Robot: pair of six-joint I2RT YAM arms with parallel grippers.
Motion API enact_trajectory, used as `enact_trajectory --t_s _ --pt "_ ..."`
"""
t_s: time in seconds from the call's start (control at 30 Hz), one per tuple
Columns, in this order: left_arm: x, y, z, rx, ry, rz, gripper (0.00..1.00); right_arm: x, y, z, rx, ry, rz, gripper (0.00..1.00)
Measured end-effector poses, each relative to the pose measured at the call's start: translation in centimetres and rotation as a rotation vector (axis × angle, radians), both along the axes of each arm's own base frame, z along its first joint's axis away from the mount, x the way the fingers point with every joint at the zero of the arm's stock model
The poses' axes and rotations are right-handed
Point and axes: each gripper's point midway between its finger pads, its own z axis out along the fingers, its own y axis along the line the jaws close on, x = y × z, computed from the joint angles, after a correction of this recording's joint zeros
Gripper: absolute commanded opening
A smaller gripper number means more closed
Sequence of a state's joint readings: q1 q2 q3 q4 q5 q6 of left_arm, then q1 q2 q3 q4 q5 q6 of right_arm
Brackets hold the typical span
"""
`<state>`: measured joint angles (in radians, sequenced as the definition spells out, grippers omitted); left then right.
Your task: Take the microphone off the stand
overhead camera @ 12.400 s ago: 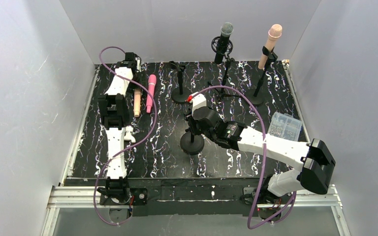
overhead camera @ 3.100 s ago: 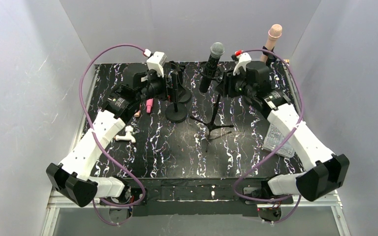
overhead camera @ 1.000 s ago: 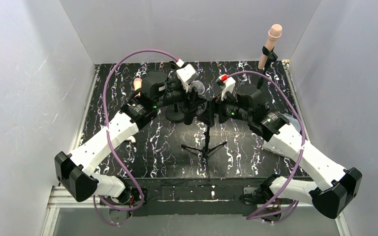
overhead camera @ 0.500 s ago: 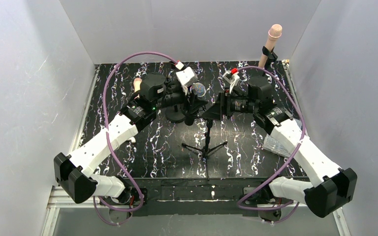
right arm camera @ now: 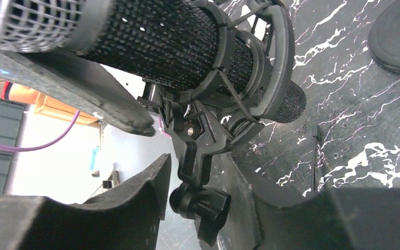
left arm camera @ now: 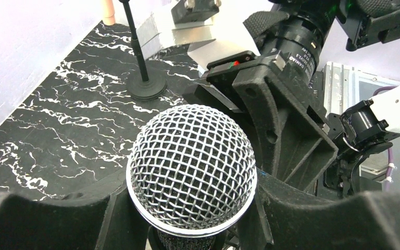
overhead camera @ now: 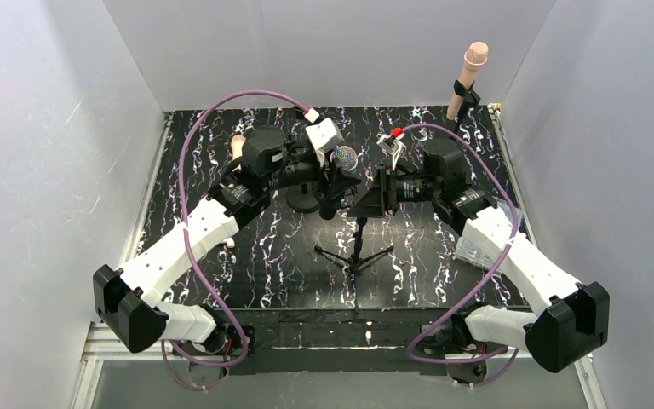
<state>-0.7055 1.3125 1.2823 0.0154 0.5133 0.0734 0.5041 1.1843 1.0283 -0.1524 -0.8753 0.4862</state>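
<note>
From the left wrist view I see the left gripper clamped partway shut around the microphone, just below its mesh head. Only the right wrist view shows the microphone seated in the clip of the stand. The right gripper flanks the clip's stem, but I cannot tell whether it pinches.

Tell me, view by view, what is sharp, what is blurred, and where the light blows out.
Top external: even soft light, faint shadows, everything sharp. Left wrist: microphone mesh crisp, near jaws dark and soft. Right wrist: shock mount sharp, near jaws blurred, background at left blown out white.
</note>
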Motion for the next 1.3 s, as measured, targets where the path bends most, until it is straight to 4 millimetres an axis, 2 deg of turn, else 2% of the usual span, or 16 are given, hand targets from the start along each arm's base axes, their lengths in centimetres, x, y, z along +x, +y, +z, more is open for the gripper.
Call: enact_trajectory --t_s 0.17,0.3,0.9,1.07,1.3 --pt "-0.2 -0.1 0.0 -0.002 -0.001 -0.013 0.00 -0.4 0.0 -0.5 0.000 0.042 0.006 0.29" --pt "-0.3 -0.1 0.1 -0.003 -0.001 -0.022 0.00 -0.3 0.1 -0.5 0.009 0.053 0.006 0.01" --pt "-1.7 0.3 1.3 -0.019 -0.020 -0.050 0.00 -0.6 0.1 -1.4 -0.053 0.203 -0.004 0.01" --pt "-2.3 0.1 3.1 -0.046 -0.044 -0.075 0.00 -0.7 0.0 -1.5 -0.072 0.220 -0.016 0.01" --pt "-3.2 0.3 6.8 -0.104 -0.084 -0.096 0.00 -0.8 0.0 -1.6 -0.085 0.230 -0.019 0.01"
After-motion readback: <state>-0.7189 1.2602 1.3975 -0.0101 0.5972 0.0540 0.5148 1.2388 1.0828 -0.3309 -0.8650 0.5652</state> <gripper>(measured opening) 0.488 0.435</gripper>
